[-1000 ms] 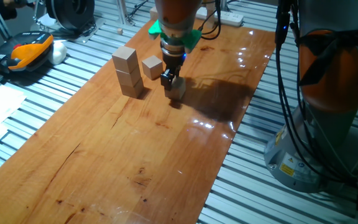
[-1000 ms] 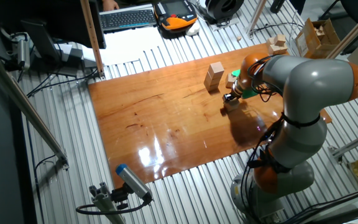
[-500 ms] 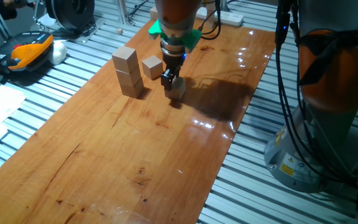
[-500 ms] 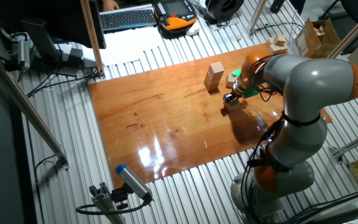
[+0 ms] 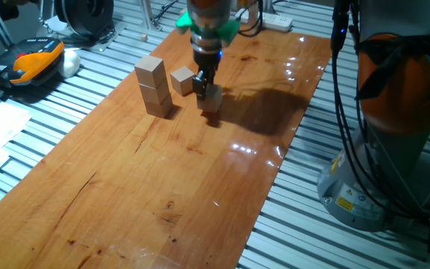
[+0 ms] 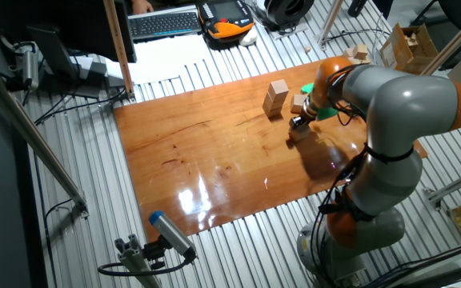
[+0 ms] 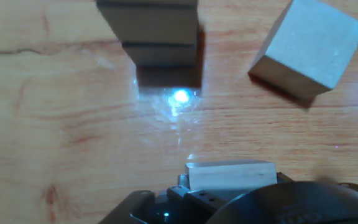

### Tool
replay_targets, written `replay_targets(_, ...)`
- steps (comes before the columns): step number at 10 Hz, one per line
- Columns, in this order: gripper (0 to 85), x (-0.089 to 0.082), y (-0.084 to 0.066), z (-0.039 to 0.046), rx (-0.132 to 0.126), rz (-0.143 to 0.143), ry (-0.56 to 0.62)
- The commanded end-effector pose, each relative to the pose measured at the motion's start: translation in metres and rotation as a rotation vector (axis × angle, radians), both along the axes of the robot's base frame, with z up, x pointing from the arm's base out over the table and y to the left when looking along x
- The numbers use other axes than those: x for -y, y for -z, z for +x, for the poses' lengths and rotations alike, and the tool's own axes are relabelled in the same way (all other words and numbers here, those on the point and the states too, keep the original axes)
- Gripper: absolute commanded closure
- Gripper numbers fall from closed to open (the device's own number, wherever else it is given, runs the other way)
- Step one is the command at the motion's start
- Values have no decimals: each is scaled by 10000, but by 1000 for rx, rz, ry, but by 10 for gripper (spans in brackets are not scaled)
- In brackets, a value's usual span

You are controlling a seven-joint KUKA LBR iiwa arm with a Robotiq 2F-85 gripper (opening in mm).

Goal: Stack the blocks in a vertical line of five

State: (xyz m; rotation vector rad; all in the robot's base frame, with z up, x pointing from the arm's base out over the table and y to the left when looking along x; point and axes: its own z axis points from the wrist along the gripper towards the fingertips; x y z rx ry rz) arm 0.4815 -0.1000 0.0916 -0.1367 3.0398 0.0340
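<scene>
Gripper (image 5: 207, 90) points straight down from the orange wrist, its dark fingers closed on a held block (image 5: 211, 98) that looks raised just clear of the wooden table (image 5: 163, 172); just left of it lies a loose block (image 5: 182, 80), and farther left stands a stack of blocks (image 5: 154, 87), seemingly three high, apart from both; an orange-and-black handset (image 5: 32, 61) lies on the slatted bench at the far left, and a white power strip (image 5: 275, 22) sits beyond the board's far end; from the other fixed view the grey arm (image 6: 390, 104) bends over the right edge of the table (image 6: 206, 152), the wrist turned down so that the gripper (image 6: 298, 126) hangs over the board with the held block (image 6: 298, 133) between its fingers; the loose block (image 6: 298, 103) sits close behind it and the stack of blocks (image 6: 276, 97) just to its left, while a keyboard (image 6: 165, 23) lies on the bench beyond; in the hand view the held block (image 7: 230, 176) shows as a pale strip clamped at the bottom edge, the stack of blocks (image 7: 157, 38) rises at top centre with a light glare on the table (image 7: 55, 118) at its foot, and the loose block (image 7: 307, 46) lies skewed at top right, nothing between them.
</scene>
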Motion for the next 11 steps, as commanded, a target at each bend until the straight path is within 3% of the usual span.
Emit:
replay_targets(1,850,-1,-123,12,-7,0,-1)
replay_targets(4,850,-17,-474,47,-29,-8,-3)
replay_targets(6,850,-32,-711,85,-29,-24,-6)
replay_targets(9,850,-112,-1001,140,-29,-19,-2)
replay_targets(11,850,-237,-1127,145,-22,-28,15)
